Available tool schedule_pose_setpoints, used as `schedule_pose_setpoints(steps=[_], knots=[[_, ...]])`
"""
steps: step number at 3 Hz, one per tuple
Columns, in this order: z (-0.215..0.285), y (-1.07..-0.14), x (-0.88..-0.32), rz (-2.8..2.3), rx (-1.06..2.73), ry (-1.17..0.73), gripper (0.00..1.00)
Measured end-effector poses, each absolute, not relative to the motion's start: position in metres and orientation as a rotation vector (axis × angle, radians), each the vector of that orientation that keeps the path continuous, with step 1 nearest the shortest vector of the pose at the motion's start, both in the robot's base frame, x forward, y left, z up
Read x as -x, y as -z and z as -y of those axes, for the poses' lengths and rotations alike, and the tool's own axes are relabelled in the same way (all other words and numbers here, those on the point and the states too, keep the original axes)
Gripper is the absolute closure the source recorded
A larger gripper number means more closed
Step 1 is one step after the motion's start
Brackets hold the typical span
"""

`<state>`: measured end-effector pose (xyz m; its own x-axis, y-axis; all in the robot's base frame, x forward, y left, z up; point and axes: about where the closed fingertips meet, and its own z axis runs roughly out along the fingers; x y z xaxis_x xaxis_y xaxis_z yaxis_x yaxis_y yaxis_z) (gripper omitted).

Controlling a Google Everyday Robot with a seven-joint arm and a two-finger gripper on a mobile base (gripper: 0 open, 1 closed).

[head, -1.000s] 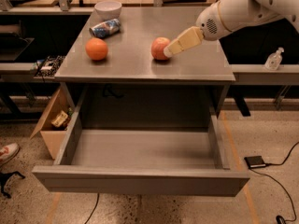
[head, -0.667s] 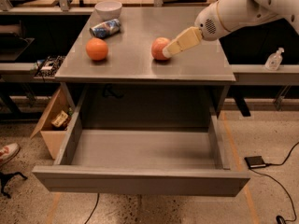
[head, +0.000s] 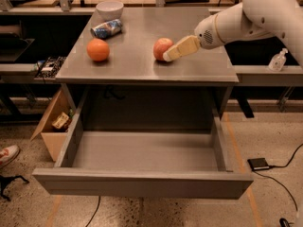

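A reddish apple rests on the grey table top, right of the middle. My gripper comes in from the right on a white arm, and its cream-coloured fingers are open above the table top. Further left on the same top sits an orange. Behind the orange lies a blue can on its side, with a white bowl beyond it.
Below the table top a wide grey drawer stands pulled fully out, its inside bare. A cardboard box sits on the floor at the left. A clear bottle stands on a shelf at the right. A small black device lies on the floor.
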<state>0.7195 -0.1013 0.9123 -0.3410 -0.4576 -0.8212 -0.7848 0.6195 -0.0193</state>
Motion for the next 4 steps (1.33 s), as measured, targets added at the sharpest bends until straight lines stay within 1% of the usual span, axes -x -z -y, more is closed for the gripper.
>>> schedule_pose_setpoints(steps=[1,2,3,4], knots=[[0.017,-0.802,-0.759,-1.995,1.071,-0.552,0.0],[0.004,-0.787,-0.763,-1.998,1.093,-0.548,0.0],[0.004,-0.815,-0.764,-1.998,1.094,-0.548,0.0],[0.004,-0.818,-0.762,-1.989,1.082,-0.546,0.0]])
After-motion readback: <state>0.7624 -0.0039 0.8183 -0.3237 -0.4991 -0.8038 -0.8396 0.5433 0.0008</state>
